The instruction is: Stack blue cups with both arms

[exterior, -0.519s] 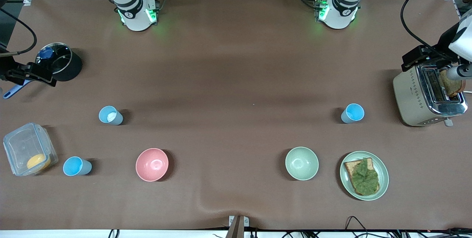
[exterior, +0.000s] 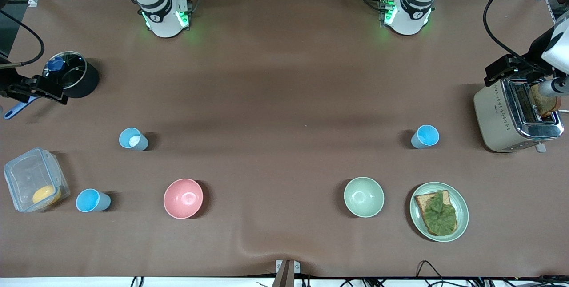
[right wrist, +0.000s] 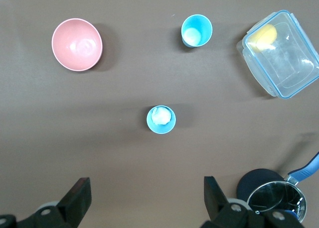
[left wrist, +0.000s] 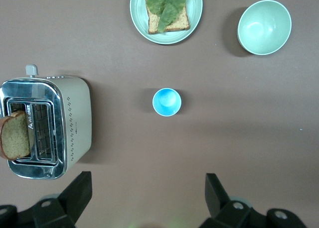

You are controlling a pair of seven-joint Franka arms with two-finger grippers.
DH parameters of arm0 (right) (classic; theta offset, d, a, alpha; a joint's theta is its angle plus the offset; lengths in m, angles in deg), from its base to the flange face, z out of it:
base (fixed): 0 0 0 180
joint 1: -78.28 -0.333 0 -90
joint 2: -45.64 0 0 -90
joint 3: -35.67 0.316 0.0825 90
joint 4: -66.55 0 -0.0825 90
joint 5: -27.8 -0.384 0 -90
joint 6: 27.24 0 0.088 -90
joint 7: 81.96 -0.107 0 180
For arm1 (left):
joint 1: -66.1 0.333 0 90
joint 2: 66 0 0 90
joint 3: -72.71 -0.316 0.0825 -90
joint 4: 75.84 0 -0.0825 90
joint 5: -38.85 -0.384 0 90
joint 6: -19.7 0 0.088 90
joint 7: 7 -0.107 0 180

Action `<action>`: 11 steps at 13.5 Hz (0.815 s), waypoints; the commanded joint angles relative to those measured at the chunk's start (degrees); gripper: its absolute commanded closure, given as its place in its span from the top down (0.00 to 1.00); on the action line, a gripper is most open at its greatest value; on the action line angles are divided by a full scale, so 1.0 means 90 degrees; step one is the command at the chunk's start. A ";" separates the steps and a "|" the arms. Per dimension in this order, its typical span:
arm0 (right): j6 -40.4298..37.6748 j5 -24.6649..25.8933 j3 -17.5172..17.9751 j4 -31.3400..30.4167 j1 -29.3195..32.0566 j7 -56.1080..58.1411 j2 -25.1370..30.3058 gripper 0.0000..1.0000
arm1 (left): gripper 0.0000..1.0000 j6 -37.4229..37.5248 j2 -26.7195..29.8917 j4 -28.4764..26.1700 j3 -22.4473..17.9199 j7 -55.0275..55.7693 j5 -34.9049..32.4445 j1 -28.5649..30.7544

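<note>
Three blue cups stand upright and apart on the brown table. One cup (exterior: 425, 136) is toward the left arm's end, beside the toaster; it also shows in the left wrist view (left wrist: 166, 102). Toward the right arm's end, a paler cup (exterior: 133, 139) with something white inside also shows in the right wrist view (right wrist: 161, 119). A third cup (exterior: 92, 201), nearer the front camera, shows there too (right wrist: 196, 30). My left gripper (left wrist: 147, 180) is open and empty, high over the table. My right gripper (right wrist: 145, 184) is open and empty, also high. Both grippers show in the front view.
A pink bowl (exterior: 183, 198) and a pale green bowl (exterior: 363, 197) sit near the front. A plate (exterior: 462, 216) holds toast with lettuce. A toaster (exterior: 493, 113) holds bread. A black pot (exterior: 86, 82) and a clear container (exterior: 26, 176) are at the right arm's end.
</note>
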 commanded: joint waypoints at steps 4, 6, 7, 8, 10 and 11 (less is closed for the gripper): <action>-0.0066 -0.0030 0.0081 0.0001 0.0149 0.0101 -0.0132 1.00 | 1.00 -0.0277 0.0032 -0.0399 -0.0007 -0.0108 0.0053 0.0032; -0.0076 -0.0020 0.0081 0.0020 0.0168 0.0218 -0.0387 1.00 | 1.00 -0.0882 0.0130 -0.0995 -0.0017 -0.0088 0.0043 0.0061; -0.0076 -0.0020 0.0081 0.0020 0.0130 0.0460 -0.0523 1.00 | 1.00 -0.1078 0.0120 -0.1191 -0.0017 -0.0069 0.0043 0.0071; -0.0105 -0.0020 0.0081 0.0011 0.0052 0.0627 -0.0756 1.00 | 1.00 -0.1341 0.0140 -0.1463 -0.0008 -0.0068 0.0043 0.0071; -0.0116 -0.0097 0.0081 -0.0057 -0.0104 0.0599 -0.1273 1.00 | 1.00 -0.1917 0.0218 -0.2001 -0.0017 -0.0068 0.0043 0.0100; 0.0146 -0.0098 0.0081 -0.0077 -0.0192 0.0599 -0.1614 1.00 | 1.00 -0.2132 0.0218 -0.2216 -0.0008 -0.0068 0.0043 0.0139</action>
